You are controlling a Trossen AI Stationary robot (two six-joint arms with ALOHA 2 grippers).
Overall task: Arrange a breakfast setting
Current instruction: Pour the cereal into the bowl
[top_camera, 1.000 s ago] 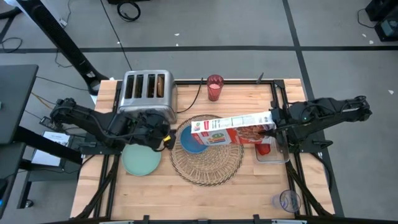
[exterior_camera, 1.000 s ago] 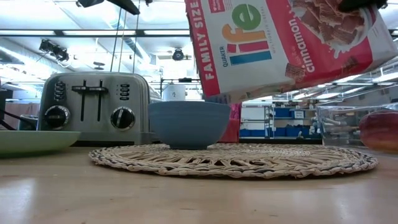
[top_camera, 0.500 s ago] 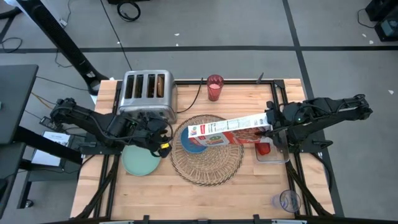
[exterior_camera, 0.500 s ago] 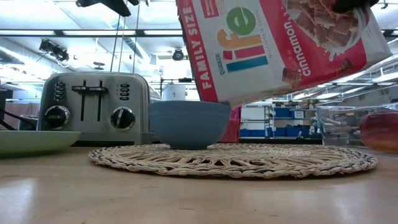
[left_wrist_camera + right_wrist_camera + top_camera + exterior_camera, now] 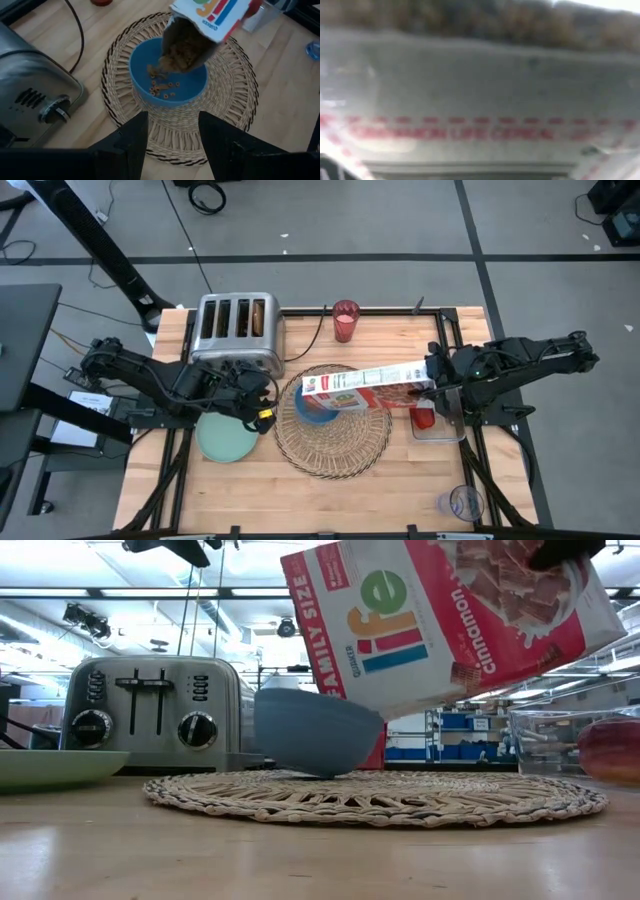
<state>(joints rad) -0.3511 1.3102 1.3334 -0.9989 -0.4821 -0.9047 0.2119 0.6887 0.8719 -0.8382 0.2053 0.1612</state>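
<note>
Over the round woven mat (image 5: pixel 333 422) your right gripper (image 5: pixel 434 375) holds a cereal box (image 5: pixel 362 388) by its far end; its fingers are closed on the box, and the box fills the whole right wrist view; you see the box tipped down with its open mouth at the blue bowl (image 5: pixel 168 76); brown cereal is spilling out of the mouth, and a few small rings lie on the bottom of the bowl; in the low view the bowl (image 5: pixel 315 731) leans to one side on the mat (image 5: pixel 375 797), and the lower corner of the box (image 5: pixel 450 620) is touching its rim; the bowl sits on the half of the mat nearer the toaster (image 5: pixel 237 329).

Your left gripper (image 5: pixel 262 402) hangs just beside the mat, between the toaster and the pale green plate (image 5: pixel 227 436); its two dark fingers (image 5: pixel 126 142) stand apart with nothing between them, and they point at the mat (image 5: pixel 230 110) and the bowl; the toaster (image 5: pixel 30 80) shows close by in that view.

At the back of the table the red cup (image 5: pixel 345 320) stands alone, well apart from the mat; the green plate lies flat at the front left, just beside the mat; to the right of the mat you have the clear tray (image 5: pixel 440 425) with a small red fruit (image 5: pixel 424 418) in it; in the low view the tray (image 5: pixel 545 740) and the fruit (image 5: pixel 610 750) show at the right edge; a clear glass (image 5: pixel 462 503) stands at the front right corner of the table (image 5: pixel 400 480).
</note>
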